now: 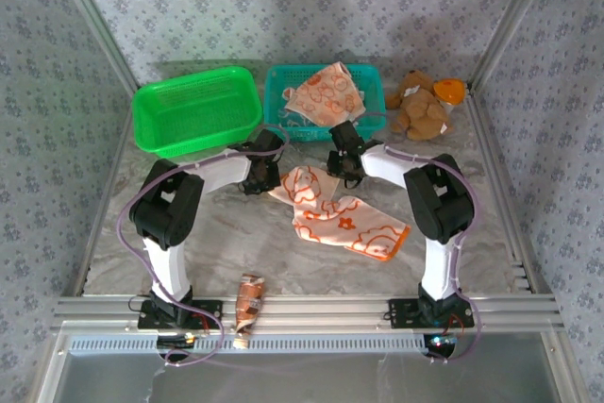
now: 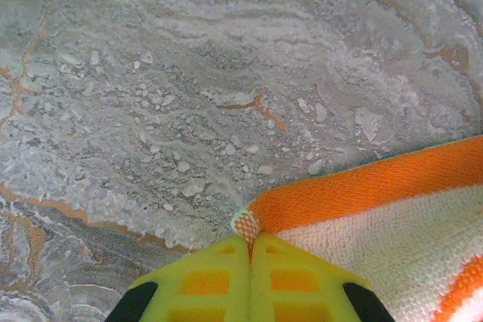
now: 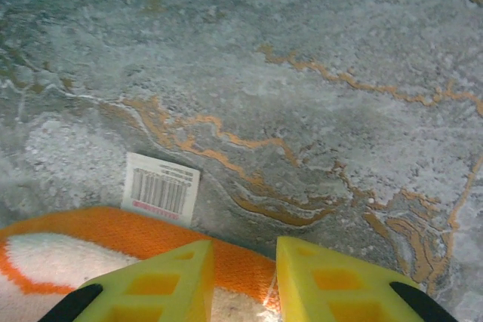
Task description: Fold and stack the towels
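Left claw pinched shut on a corner of the orange-edged towel; right claw part open over the hem beneath it, gripping nothing; best to close it fully on the hem before lifting

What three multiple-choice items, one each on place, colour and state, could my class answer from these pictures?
1. The bear sits: A inside the teal basket; B right of it; C on the table towel.
2. The table towel's border is: A blue; B green; C orange.
3. The left gripper is: A shut on the table towel's corner; B wide open; C gripping the bear.
Key: B, the bear is on the table beside the basket; C, an orange band edges the cloth; A, the jaws meet on the orange corner.
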Robot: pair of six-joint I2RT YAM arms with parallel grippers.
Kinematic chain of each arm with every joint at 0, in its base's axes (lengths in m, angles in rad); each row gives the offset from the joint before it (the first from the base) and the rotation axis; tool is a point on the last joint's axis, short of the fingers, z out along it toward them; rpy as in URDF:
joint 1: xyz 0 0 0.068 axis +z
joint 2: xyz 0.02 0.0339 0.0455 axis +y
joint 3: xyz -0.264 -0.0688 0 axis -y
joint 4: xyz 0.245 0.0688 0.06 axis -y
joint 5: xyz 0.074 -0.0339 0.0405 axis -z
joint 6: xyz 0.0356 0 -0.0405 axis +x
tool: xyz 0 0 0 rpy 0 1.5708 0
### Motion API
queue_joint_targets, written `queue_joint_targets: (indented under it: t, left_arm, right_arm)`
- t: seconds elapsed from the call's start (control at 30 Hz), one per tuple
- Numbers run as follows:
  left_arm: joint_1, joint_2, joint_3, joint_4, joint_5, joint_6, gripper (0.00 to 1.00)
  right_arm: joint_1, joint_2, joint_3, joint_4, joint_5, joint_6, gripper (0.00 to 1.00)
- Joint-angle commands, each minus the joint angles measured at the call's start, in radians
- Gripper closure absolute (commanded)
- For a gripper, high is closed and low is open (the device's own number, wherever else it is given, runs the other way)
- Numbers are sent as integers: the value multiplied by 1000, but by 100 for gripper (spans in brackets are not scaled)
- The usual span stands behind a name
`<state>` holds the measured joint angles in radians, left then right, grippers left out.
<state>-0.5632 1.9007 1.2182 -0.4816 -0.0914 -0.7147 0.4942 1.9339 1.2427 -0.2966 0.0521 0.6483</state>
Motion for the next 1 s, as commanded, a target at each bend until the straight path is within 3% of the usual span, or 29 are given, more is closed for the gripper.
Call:
queue_joint_targets:
  t: [0.0, 0.37, 0.43, 0.53, 0.6, 0.97]
  left_arm:
    - [-3, 14, -25, -80, -12, 16, 100]
    - [-5, 17, -23, -75, -10, 21, 100]
    - [-5, 17, -22, -74, -10, 21, 100]
    - [-5, 16, -14, -77, -10, 22, 100]
    - [-4, 11, -7, -80, -9, 23, 100]
    - [-4, -123, 171, -253, -61, 83, 100]
  right_arm:
    - [6, 14, 4, -48, 48, 46, 71]
    - [27, 64, -15, -26, 45, 82, 71]
    - [31, 75, -12, -19, 37, 88, 76]
    - [43, 74, -20, -16, 40, 99, 97]
    - [48, 60, -26, -21, 48, 100, 100]
    - [30, -252, -17, -20, 114, -10, 100]
